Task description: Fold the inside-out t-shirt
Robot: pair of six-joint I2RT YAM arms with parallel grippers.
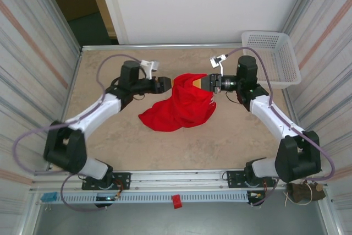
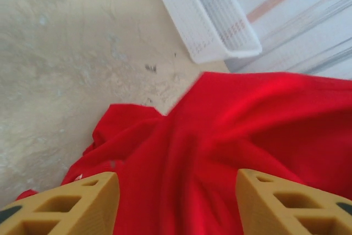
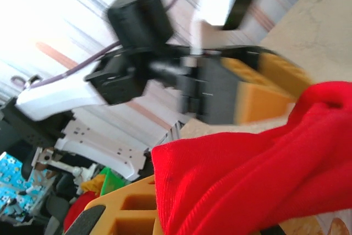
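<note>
The right gripper [image 1: 202,82] is clamped tight on a bunched upper edge of the inside-out t-shirt [image 1: 179,107]. It appears to hold that part raised while the rest drapes onto the middle of the tabletop [image 1: 181,147]. Facing it and close by, the left gripper [image 2: 176,182] has its jaws apart over the red cloth and grips nothing, probably positioned to take a hold nearby so the shirt can be spread. Both arms reach forward and bend inward, wrists pointing at each other. The white lattice basket [image 1: 270,59] sits well apart in the far right corner.

1 t-shirt [image 1: 179,108], 1 basket [image 1: 272,61], 2 hands [image 1: 169,83] [image 1: 198,82]
</note>
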